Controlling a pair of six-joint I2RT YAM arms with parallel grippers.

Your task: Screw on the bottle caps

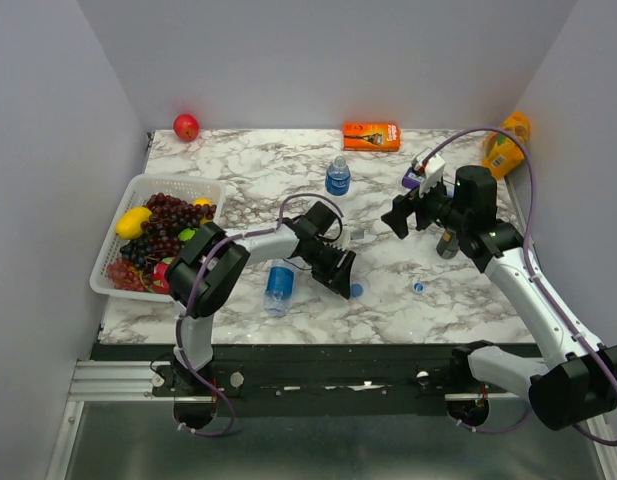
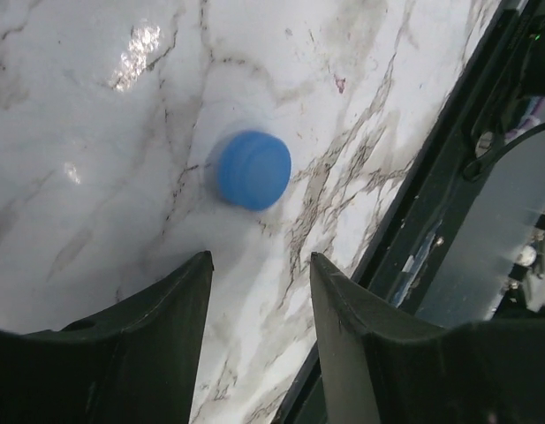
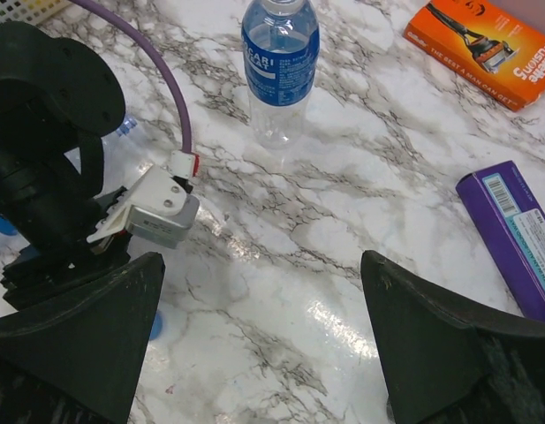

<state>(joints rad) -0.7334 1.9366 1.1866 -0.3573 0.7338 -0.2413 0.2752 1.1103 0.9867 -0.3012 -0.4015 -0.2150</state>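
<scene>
The left gripper [image 2: 261,265] hangs low over the counter [image 1: 388,315] with its jaws apart and nothing between them. Just ahead of its fingertips lies one bottle cap [image 2: 253,170], clear of both fingers. It is a small round blue disc with faint ribs on its side, lying flat so that its short axis points straight up from the marble. In the left wrist view the dark front rail [image 2: 431,203] runs close beside the cap, so there is little counter left on that side. The other sides are bare marble.

The second cap [image 1: 418,287] sits flat a little to the right, apart from the first and with open counter around it. Left of the gripper, beside the arm, the lying bottle [image 1: 279,285] rests on its side. Its long axis runs roughly from the near edge toward the back, with the blue label at its middle. I cannot tell which end is the neck.

The right gripper [image 1: 396,218] is held above the counter's middle right, jaws spread wide and empty. Beyond it the upright bottle [image 3: 279,66] stands with its neck up, clear with a blue label, and with bare marble around it. Its top is too small to read.

A purple box [image 3: 519,238] and a dark can [image 1: 448,243] crowd the right side. A razor box [image 1: 371,136] lies at the back, and a fruit basket [image 1: 108,265] fills the left edge.
</scene>
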